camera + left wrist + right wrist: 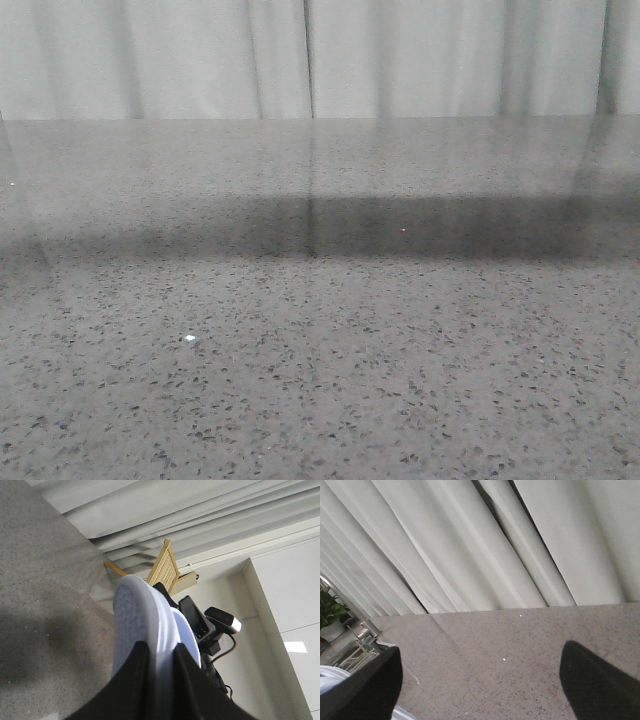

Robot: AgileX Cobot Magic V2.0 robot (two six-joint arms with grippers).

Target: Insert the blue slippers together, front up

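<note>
In the left wrist view the pale blue-white slippers stand on edge, pressed together sole side out. My left gripper is shut on them, with its black fingers on either side of the thick edge. They are held above the speckled grey table. My right gripper is open and empty above the table. A pale sliver of slipper shows beside its finger. No slipper or gripper shows in the front view, only the table.
A wooden slatted rack and my black right gripper are beyond the slippers. A potted plant and a wire rack lie past the table edge. Pale curtains hang behind the table.
</note>
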